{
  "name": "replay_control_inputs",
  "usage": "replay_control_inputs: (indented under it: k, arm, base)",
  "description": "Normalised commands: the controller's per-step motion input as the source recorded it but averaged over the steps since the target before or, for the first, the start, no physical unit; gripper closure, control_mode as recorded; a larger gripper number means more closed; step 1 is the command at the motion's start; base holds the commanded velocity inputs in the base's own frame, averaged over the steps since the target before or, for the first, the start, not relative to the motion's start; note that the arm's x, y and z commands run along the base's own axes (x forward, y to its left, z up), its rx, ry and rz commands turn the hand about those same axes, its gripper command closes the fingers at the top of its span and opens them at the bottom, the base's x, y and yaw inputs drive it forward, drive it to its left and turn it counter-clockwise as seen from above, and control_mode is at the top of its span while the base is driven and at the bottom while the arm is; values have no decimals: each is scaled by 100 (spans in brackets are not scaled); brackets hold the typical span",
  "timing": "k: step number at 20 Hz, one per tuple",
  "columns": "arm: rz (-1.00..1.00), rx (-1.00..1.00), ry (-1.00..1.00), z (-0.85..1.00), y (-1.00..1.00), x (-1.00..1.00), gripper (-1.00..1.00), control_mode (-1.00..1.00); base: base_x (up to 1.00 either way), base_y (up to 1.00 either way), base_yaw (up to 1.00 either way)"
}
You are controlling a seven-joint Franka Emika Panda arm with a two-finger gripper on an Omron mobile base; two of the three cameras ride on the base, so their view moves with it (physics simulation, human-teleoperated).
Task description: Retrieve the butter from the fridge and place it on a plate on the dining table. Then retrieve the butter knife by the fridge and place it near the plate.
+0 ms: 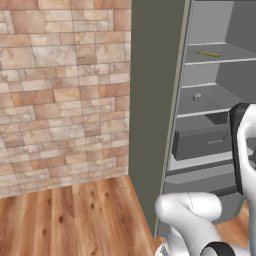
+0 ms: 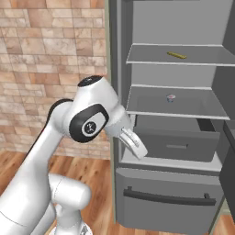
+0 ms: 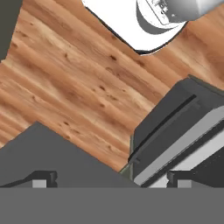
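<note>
A tall grey fridge stands open beside a brick wall. The white arm's gripper points down at the wood floor, fingers spread wide, holding nothing. The yellow butter lies on the top shelf, a small round greyish item one shelf below.

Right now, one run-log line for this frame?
phase: arm low by fridge | fridge: door open | butter: upper shelf, untouched | small round item: shelf below | gripper: open, empty, pointing at floor
</note>
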Motion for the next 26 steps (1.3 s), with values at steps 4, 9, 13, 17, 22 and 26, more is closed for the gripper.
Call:
replay_control_inputs:
  k: [4,9,13,17,22,26]
  arm:
    - [39,10,-1,63,5,20,-100,-100]
    - [39,1,-16,-16,52,35,-100,-100]
    - [14,0,-10,0,22,9,-100,100]
    - [0,0,0,0,0,0,-100,100]
    - [0,0,0,0,0,0,-100,100]
    - [0,0,0,0,0,0,-100,100]
  base:
    - [0,0,0]
    - [0,0,0]
    - [9,6,9]
    - [8,-29,2]
    - [11,-63,0]
    - [19,-31,-1]
